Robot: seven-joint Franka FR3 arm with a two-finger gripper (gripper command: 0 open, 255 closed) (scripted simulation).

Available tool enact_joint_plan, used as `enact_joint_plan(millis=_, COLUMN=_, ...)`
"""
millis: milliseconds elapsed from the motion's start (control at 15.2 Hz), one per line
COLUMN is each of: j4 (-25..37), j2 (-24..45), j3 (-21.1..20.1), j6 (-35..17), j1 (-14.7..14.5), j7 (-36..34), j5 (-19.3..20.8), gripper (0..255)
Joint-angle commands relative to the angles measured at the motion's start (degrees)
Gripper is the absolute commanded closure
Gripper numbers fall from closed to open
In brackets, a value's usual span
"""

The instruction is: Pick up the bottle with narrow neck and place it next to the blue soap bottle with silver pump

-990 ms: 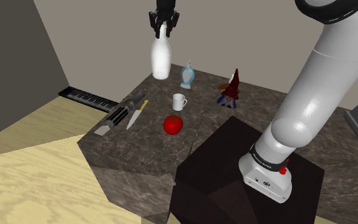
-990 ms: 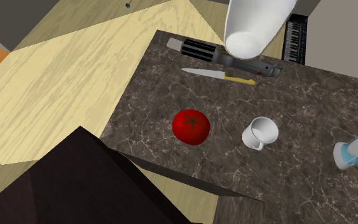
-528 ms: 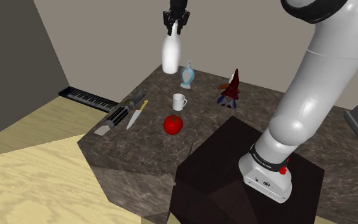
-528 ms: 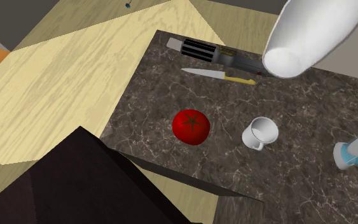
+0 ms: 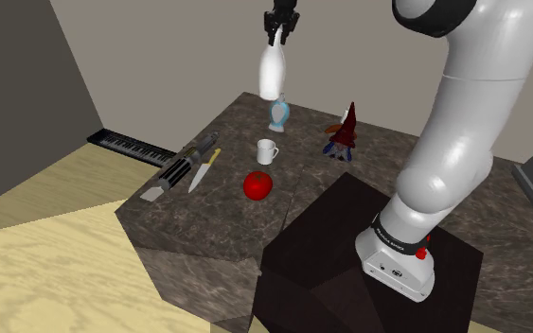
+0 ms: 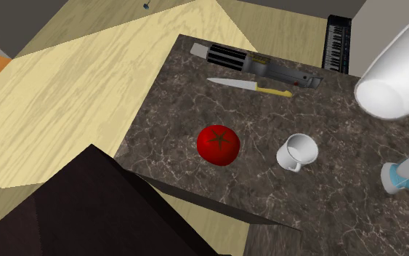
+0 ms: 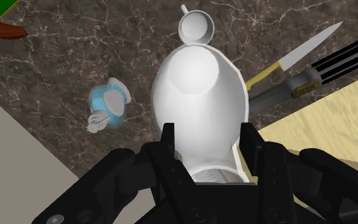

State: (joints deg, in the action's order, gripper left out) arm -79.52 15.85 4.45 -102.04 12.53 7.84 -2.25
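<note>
My black gripper (image 5: 281,28) is shut on the neck of a white narrow-necked bottle (image 5: 272,72), which hangs upright high above the dark marble table (image 5: 236,213). Seen from the wrist, the fingers (image 7: 166,147) clasp the bottle (image 7: 199,108) on both sides. The blue soap bottle with a silver pump (image 5: 279,113) stands on the table just below the hanging bottle, near the far edge. It also appears as the blue soap bottle (image 7: 107,105) beside the held one, and as the blue soap bottle (image 6: 407,174) at the second exterior view's right edge, under the white bottle (image 6: 399,80).
On the table stand a white mug (image 5: 267,150), a red tomato (image 5: 257,184), a knife (image 5: 204,168), a long dark hilt-like object (image 5: 183,166) and a red-hatted gnome figure (image 5: 344,132). A keyboard (image 5: 132,146) lies beyond the table, by the wall. The dark stand (image 5: 349,255) is at the lower right.
The gripper has carried the white bottle toward the shoulder view's right and farther back, from above the knife side of the table to just above the blue soap bottle.
</note>
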Motion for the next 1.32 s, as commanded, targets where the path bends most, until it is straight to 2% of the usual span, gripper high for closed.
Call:
enact_joint_plan(millis=0, j4=3.4, j2=2.6, j3=0.8, j6=0.9, j1=1.7, j7=2.5, j5=-0.7, gripper=255)
enact_joint_plan(millis=330, j4=16.1, j2=11.0, j3=2.1, j6=5.4, j1=6.6, j7=8.1, j5=-2.7, gripper=255)
enact_joint_plan(millis=1254, j4=2.2, j2=9.0, j3=2.0, j6=-6.5, j1=6.1, j7=8.6, j5=-2.6, gripper=255)
